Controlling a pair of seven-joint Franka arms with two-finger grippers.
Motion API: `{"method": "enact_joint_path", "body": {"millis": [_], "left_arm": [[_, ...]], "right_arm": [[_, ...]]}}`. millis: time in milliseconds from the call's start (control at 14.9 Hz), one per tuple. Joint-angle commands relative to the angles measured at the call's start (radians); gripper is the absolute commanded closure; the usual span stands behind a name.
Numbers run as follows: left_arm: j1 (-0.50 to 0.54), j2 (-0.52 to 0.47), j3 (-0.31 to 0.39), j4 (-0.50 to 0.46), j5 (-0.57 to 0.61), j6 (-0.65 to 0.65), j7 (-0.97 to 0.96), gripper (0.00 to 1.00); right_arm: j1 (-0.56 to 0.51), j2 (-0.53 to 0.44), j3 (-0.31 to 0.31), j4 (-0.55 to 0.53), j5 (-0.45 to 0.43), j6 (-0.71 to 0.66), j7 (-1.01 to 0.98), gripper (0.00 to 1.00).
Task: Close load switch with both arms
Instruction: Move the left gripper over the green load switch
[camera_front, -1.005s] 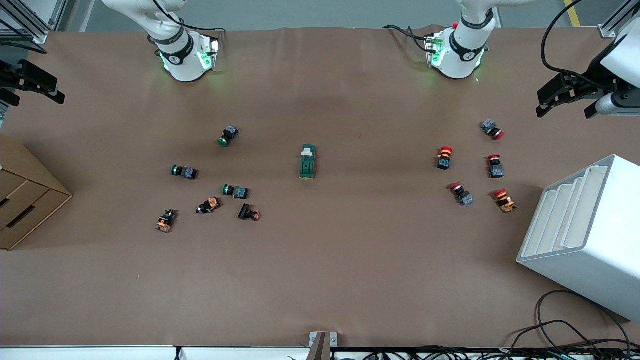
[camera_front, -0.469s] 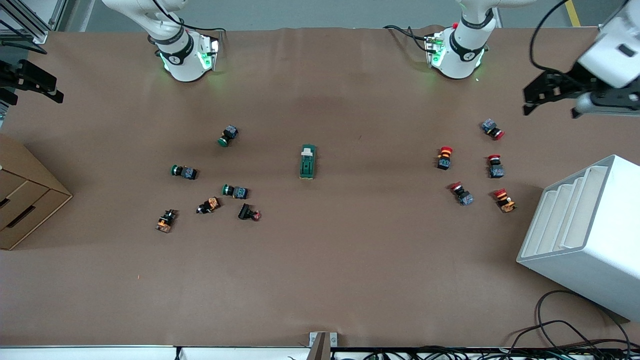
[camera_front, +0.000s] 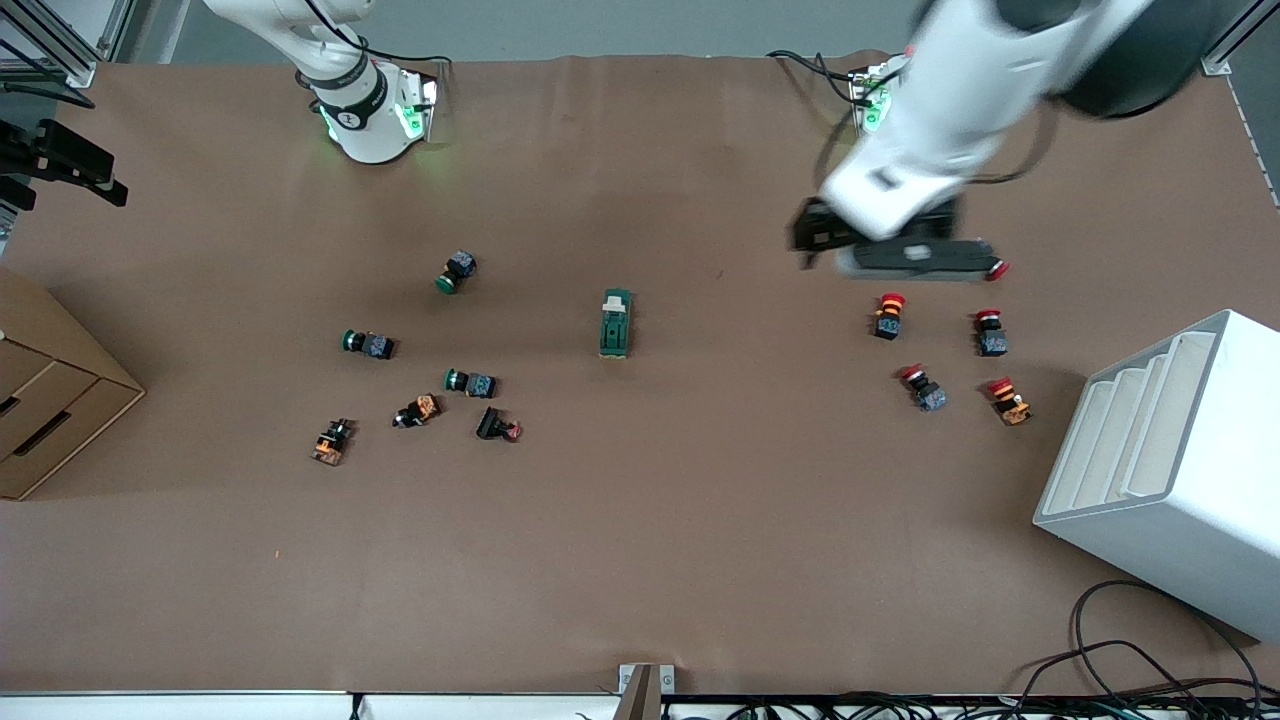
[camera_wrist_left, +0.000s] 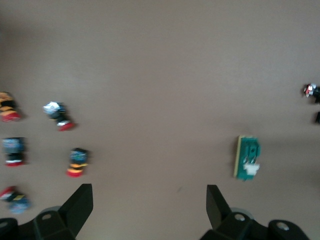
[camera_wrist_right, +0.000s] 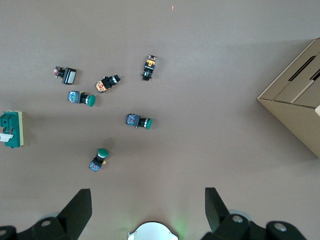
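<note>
The load switch (camera_front: 615, 323), a dark green block with a cream slider at its end toward the robots' bases, lies at the table's middle. It also shows in the left wrist view (camera_wrist_left: 247, 158) and the right wrist view (camera_wrist_right: 11, 129). My left gripper (camera_front: 815, 232) is open and empty (camera_wrist_left: 149, 207), high over bare table between the switch and the red push-buttons. My right gripper (camera_front: 95, 175) is open and empty (camera_wrist_right: 147, 207), high over the table's edge at the right arm's end, apart from the switch.
Green push-buttons (camera_front: 458, 271) and several other small buttons lie toward the right arm's end. Red push-buttons (camera_front: 888, 314) lie toward the left arm's end. A cardboard box (camera_front: 50, 400) and a white rack (camera_front: 1170, 470) stand at the table's ends.
The left arm has swung in fast from the table's end to over the table near the red push-buttons. The right gripper has barely moved. The switch has not moved.
</note>
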Motion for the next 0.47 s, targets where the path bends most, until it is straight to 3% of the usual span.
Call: {"method": "enact_joint_path", "body": {"millis": [0,402], "left_arm": [[-0.138,0.088,-0.002,-0.012,0.103,0.078,-0.231,0.0],[-0.405,0.286,-0.002,-0.015,0.286,0.254,-0.705,0.0]], "right_arm": [[-0.003,-0.028,0.002,-0.026,0.003,0.006,-0.007,0.0],[-0.002,-0.026,0.002,-0.023,0.003,0.001,-0.007,0.0]]}}
